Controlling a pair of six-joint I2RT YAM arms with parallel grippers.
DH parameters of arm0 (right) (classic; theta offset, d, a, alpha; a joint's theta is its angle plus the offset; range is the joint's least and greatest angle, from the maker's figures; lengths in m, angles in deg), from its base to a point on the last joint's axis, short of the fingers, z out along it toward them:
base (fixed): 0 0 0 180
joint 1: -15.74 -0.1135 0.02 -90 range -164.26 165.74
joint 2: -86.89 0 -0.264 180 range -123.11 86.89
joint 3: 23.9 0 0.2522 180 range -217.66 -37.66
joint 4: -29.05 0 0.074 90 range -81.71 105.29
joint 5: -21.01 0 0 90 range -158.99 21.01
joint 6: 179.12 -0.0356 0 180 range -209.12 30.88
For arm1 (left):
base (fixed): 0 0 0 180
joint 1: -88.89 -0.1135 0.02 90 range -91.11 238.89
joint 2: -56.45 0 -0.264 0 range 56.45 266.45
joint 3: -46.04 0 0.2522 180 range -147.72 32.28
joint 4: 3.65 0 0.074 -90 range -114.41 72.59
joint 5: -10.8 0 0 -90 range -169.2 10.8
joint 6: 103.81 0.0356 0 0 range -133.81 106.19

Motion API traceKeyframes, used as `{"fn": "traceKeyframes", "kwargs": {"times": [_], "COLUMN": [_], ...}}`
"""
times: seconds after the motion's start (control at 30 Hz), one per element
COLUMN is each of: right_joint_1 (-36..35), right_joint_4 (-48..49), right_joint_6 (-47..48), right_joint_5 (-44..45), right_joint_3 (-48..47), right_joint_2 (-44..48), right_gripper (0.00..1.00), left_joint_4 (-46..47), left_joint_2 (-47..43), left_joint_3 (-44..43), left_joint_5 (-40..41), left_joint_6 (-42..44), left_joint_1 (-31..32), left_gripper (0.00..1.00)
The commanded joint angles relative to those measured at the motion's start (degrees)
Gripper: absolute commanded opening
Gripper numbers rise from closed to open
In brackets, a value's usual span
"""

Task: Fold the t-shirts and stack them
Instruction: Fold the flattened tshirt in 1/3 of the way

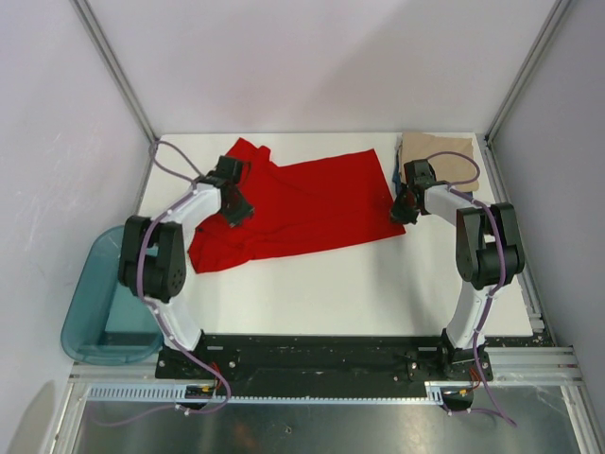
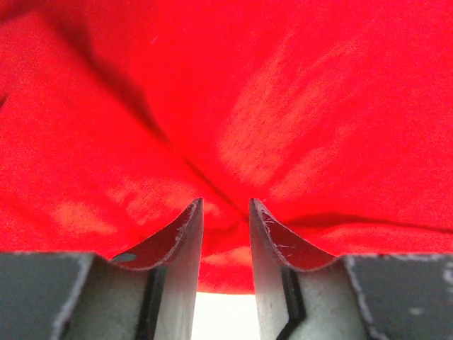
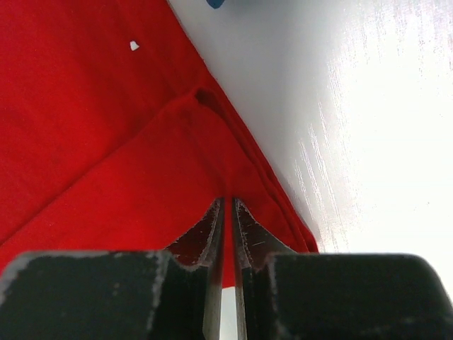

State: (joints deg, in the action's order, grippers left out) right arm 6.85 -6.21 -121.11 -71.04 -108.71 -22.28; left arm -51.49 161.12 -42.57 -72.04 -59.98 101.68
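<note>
A bright red t-shirt (image 1: pixel 312 203) lies spread out across the back middle of the white table (image 1: pixel 331 293). My left gripper (image 1: pixel 238 210) is low over the shirt's left part, beside a sleeve. In the left wrist view its jaws (image 2: pixel 225 202) stand apart, and red cloth (image 2: pixel 283 106) fills the view beyond and between them. My right gripper (image 1: pixel 401 210) is at the shirt's right edge. In the right wrist view it (image 3: pixel 228 200) is shut on the hem of the red cloth (image 3: pixel 92 127). A tan t-shirt (image 1: pixel 444 151) lies at the back right corner, behind the right arm.
A translucent teal tub (image 1: pixel 104 303) hangs off the table's left side next to the left arm's base. Metal frame posts and white walls close in the table at the back and sides. Bare white table (image 3: pixel 368 106) lies to the right of the pinched hem.
</note>
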Motion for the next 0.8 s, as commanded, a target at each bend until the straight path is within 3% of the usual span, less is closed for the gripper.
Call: {"fn": "traceKeyframes", "kwargs": {"times": [0.0,0.17,0.33,0.77], "right_joint_1": [-0.2,-0.3,-0.3,-0.5], "right_joint_4": [0.8,0.8,1.0,0.8], "right_joint_6": [0.9,1.0,1.0,1.1], "right_joint_5": [-0.3,-0.3,-0.3,-0.6], "right_joint_3": [0.2,0.2,0.2,0.2], "right_joint_2": [3.0,2.8,2.7,2.9], "right_gripper": [0.12,0.12,0.12,0.11], "left_joint_4": [-1.0,-0.6,0.0,4.4], "left_joint_2": [-11.3,-17.6,-19.3,-12.6], "left_joint_3": [7.9,16.2,19.3,17.9], "left_joint_5": [1.6,2.1,1.2,-1.0], "left_joint_6": [-2.9,-5.3,-6.5,-8.8], "left_joint_1": [0.4,0.4,0.4,0.3], "left_gripper": [0.40,0.51,0.56,0.59]}}
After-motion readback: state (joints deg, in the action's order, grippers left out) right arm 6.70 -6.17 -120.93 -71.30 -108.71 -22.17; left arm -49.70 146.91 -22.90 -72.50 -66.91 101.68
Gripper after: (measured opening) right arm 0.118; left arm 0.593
